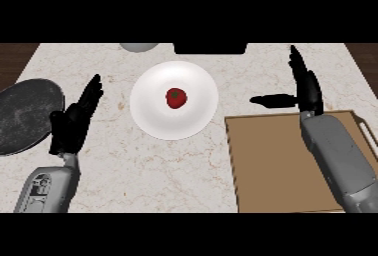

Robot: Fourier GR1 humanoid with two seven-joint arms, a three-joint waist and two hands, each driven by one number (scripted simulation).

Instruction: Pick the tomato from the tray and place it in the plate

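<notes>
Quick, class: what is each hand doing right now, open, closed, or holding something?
Left hand: open, fingers straight, holding nothing.
Right hand: open, fingers straight, thumb out, holding nothing; the tomato lies on the plate.

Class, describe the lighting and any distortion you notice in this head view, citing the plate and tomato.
Head view: even, soft lighting; the white plate shows no glare, looks taller than wide from the steep angle; the tomato casts hardly any shadow on it.
</notes>
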